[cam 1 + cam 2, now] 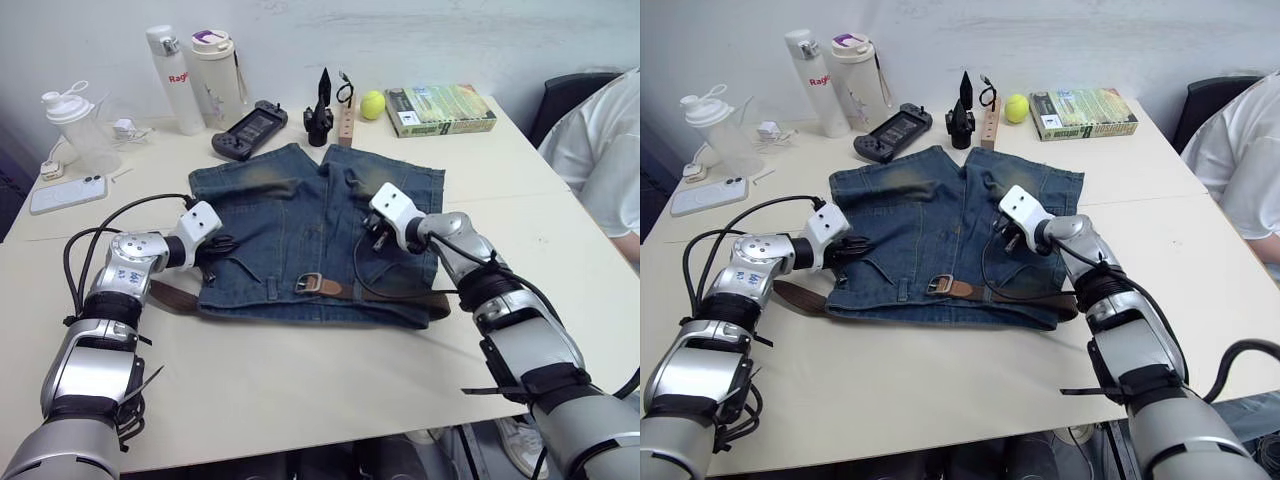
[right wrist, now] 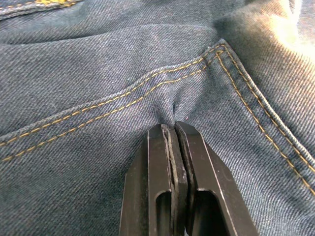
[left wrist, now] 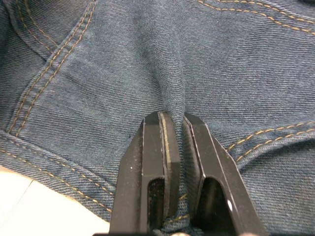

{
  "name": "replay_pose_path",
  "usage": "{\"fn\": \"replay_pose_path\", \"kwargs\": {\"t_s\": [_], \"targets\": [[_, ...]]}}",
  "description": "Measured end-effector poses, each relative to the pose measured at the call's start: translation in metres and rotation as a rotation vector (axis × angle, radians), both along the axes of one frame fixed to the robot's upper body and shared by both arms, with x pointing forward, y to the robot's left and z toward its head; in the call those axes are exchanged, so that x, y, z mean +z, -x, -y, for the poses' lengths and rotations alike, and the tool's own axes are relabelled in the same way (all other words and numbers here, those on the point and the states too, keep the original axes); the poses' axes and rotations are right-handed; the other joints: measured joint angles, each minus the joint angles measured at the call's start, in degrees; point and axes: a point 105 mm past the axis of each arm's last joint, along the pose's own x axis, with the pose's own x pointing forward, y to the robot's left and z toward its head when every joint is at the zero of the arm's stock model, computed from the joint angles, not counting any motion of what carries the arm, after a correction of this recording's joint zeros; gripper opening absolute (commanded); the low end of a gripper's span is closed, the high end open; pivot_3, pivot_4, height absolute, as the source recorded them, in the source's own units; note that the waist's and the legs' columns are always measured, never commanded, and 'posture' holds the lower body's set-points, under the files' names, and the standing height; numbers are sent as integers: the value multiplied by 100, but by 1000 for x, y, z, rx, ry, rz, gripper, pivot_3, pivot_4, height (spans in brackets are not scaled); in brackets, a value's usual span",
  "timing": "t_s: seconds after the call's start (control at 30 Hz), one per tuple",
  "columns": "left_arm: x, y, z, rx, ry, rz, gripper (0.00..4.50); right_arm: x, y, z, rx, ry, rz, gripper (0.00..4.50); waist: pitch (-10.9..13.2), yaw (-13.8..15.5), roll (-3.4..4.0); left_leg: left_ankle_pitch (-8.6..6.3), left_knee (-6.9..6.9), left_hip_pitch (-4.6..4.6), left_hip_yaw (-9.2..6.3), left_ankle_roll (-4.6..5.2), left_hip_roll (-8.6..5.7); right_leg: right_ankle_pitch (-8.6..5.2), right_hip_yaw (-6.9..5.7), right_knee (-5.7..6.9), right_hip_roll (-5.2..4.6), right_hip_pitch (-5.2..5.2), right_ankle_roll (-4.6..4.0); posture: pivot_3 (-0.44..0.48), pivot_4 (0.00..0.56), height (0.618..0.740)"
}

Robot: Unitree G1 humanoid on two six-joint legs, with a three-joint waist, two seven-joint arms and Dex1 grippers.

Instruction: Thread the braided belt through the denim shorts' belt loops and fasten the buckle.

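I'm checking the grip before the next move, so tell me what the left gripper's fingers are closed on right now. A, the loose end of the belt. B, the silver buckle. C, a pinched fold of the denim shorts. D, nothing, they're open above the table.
C: in the left wrist view the left gripper has its fingers clamped on a raised fold of the denim shorts.

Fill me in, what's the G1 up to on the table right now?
It is working on the denim shorts laid flat on the table. Both pincers are shut on pinched folds of denim: the left pincer near the shorts' left edge, the right pincer by a stitched seam on the right side. The braided belt already runs along the waistband, with the buckle at the middle front and a brown end sticking out on the left. A person sits at the far right.
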Motion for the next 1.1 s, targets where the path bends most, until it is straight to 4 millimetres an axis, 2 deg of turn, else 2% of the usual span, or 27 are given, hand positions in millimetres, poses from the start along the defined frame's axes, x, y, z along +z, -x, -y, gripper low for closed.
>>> {"fn": "replay_pose_path", "kwargs": {"t_s": [0.1,0.23,0.27,0.3,0.37,0.5,0.53,0.57,0.6,0.63,0.7,0.77,0.9,0.97,1.03,1.1], "targets": [[2,5,-1,9,55,4,1657,6,-1,3,-23,-31,7,2398,3,-36,3,-1,-2,-12,-6,2,0,0,-3,-4,0,-8,0,0,150,720],[9,17,4,17,137,16,3494,12,12,5,-24,-119,-26,4328,15,-76,8,-2,-8,-62,-25,3,5,0,-15,-38,9,-36,0,0,150,720],[14,23,6,17,158,28,3977,15,19,4,-17,-143,-35,4500,18,-76,9,-1,-3,-96,-31,3,5,1,-18,-37,13,-67,1,0,150,720],[20,29,9,9,173,47,4272,19,26,1,-2,-164,-38,4500,19,-83,10,-1,3,-134,-31,3,5,1,-15,-27,13,-105,1,0,150,720],[44,41,15,3,211,104,4272,33,42,-3,15,-213,-37,4500,36,-93,15,2,8,-175,-38,3,7,1,-21,-33,52,-133,1,0,150,720],[87,61,18,25,334,197,4272,62,66,-14,68,-285,0,4500,42,-80,14,5,6,-174,-46,-2,19,1,-8,-43,76,-128,1,0,150,720],[113,75,19,30,434,245,4272,78,83,-22,120,-325,40,4500,42,-62,14,7,6,-166,-57,-6,22,1,-3,-48,82,-113,1,0,150,720],[129,88,16,45,546,272,4272,85,95,-26,153,-353,73,4500,42,-51,13,9,5,-163,-71,-10,24,1,3,-58,85,-101,1,0,150,720],[140,102,10,77,667,270,4272,86,109,-31,188,-389,78,4500,42,-44,13,13,8,-159,-82,-17,22,1,7,-57,87,-91,1,0,150,720],[142,110,4,112,747,279,4272,85,118,-33,214,-429,77,4500,43,-39,14,15,4,-153,-88,-19,21,1,12,-67,86,-81,2,0,150,720],[129,126,-14,243,925,238,4272,79,140,-36,278,-519,39,4500,45,-33,12,18,4,-143,-108,-23,21,1,13,-77,85,-57,2,0,150,720],[102,140,-33,396,1044,152,4272,70,156,-33,317,-553,-3,4500,54,-33,-3,16,2,-124,-127,-26,21,1,22,-83,84,-30,2,0,150,720],[59,163,-53,665,1103,14,4272,56,171,-24,360,-519,-25,4500,61,24,-16,2,-1,-97,-137,-39,22,0,29,-99,85,3,1,0,150,720],[51,166,-55,715,1115,-12,4272,55,173,-25,380,-511,-18,4500,61,56,-15,-1,-1,-93,-135,-42,22,0,33,-100,85,2,0,0,150,720],[39,171,-56,819,1215,-50,4272,55,176,-28,438,-476,11,4500,61,148,-16,-7,-1,-92,-138,-53,23,-2,39,-120,82,1,-3,0,150,720],[39,169,-56,872,1282,-61,4272,51,177,-29,461,-445,16,4500,60,197,-19,-6,-1,-92,-138,-53,24,-2,41,-122,85,1,-3,0,150,720]]}}
